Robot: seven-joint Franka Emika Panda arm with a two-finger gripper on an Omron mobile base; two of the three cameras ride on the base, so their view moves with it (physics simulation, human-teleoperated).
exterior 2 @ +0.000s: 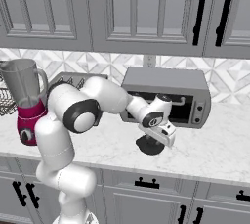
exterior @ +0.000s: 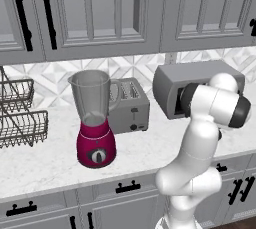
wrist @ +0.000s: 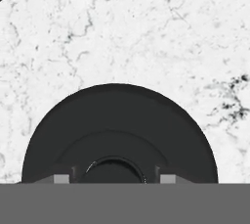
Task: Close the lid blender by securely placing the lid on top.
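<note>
The blender stands on the counter at the left, with a crimson base, a dark dial and a clear grey jar whose mouth is uncovered; the right base view shows the blender at its far left. The black round lid lies flat on the marble counter in front of the silver oven. My gripper hangs straight down onto it. In the hand view the lid takes up the lower half, and my gripper is open, its fingertips standing either side of the raised central knob with gaps left.
A boxy silver toaster sits right behind the blender. A wide silver oven stands against the tiled wall behind the lid. Wire dish racks are at the far left. Wall cabinets hang low over the counter.
</note>
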